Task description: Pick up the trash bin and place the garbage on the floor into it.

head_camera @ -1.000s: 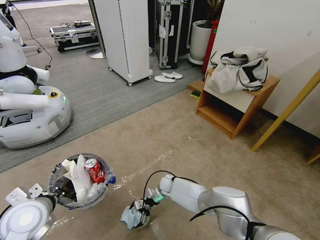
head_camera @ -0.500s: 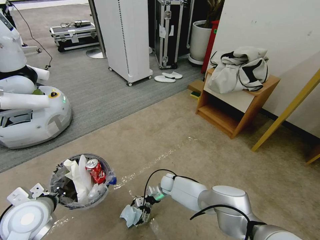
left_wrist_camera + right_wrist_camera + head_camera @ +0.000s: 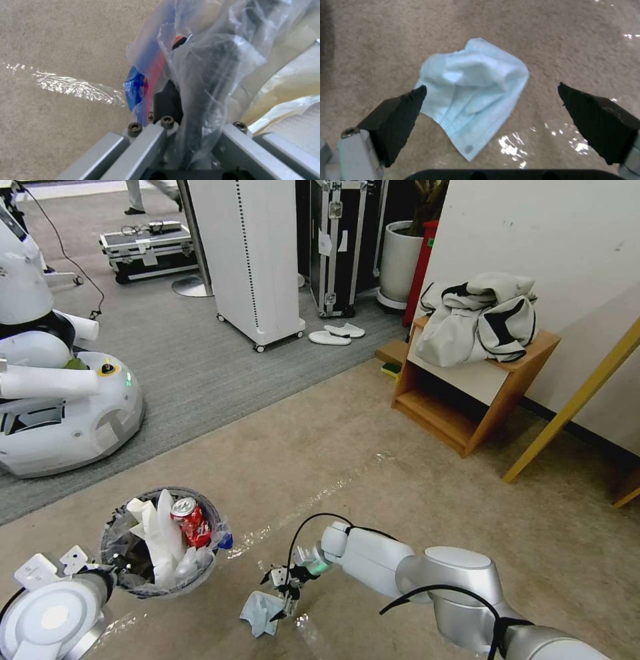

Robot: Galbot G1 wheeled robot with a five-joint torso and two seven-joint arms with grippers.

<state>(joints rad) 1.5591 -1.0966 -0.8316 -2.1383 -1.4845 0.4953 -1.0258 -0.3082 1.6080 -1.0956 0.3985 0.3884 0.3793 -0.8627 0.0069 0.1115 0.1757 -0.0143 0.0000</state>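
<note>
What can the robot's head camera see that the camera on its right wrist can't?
Head view alone: the trash bin with a red soda can and white papers inside, held at its rim by the left gripper, plus another robot and a wooden shelf.
Right wrist view alone: the cloth's folds and stitched edge close up.
Both: the light-blue cloth on the floor, under the right gripper with jaws open.

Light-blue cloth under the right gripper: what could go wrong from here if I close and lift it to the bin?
1. The cloth lies flat on the carpet; the open right gripper may pinch a mere fold, or carpet, and drop it.
2. The trash bin is partly filled with white papers and a can; the cloth could slide off its rim.
3. The left gripper holds the bin through loose plastic bag; that grip might slip.
</note>
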